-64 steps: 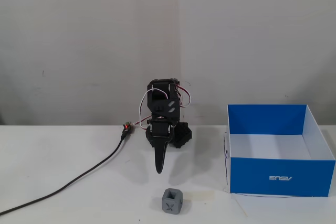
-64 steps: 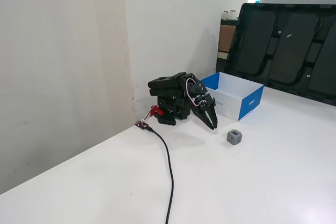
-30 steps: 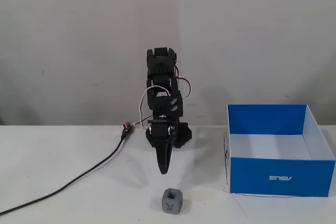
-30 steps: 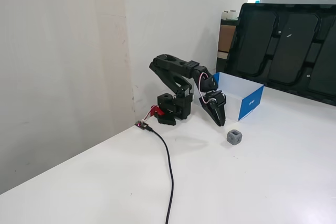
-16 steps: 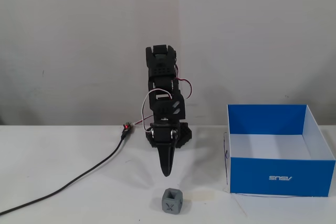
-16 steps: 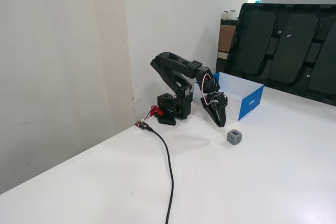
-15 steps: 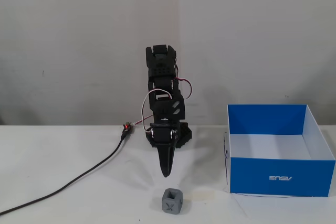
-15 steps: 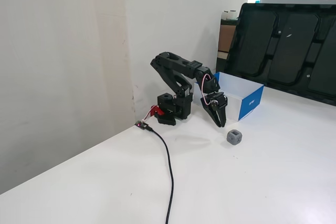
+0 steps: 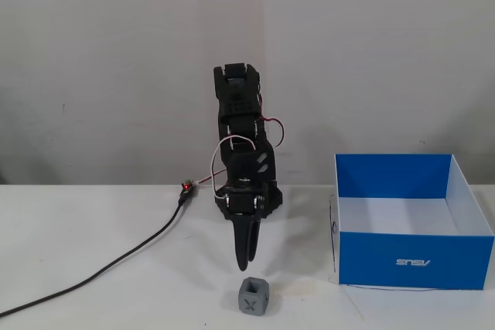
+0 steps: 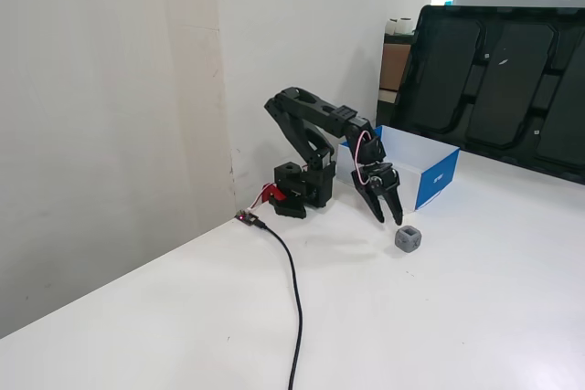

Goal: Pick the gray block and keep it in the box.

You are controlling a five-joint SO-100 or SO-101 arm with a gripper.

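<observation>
On the white table (image 9: 93, 253) sit one gray block (image 9: 253, 297), one box (image 9: 414, 260), one black arm (image 10: 311, 125) and one black cable (image 10: 294, 299). Pointing down, the gripper (image 9: 247, 264) hangs just above and behind the block without touching it; its two fingers are parted a little, a thin gap showing between them, and they hold nothing. In the other fixed view the gripper (image 10: 391, 218) hovers just beside the block (image 10: 409, 239). Matte and cube-shaped, the block has rounded corners, recessed faces and an X on the front face. Made of cardboard, the box (image 10: 430, 171) is shallow and rectangular, blue outside, white inside, lidless, well to the block's right.
</observation>
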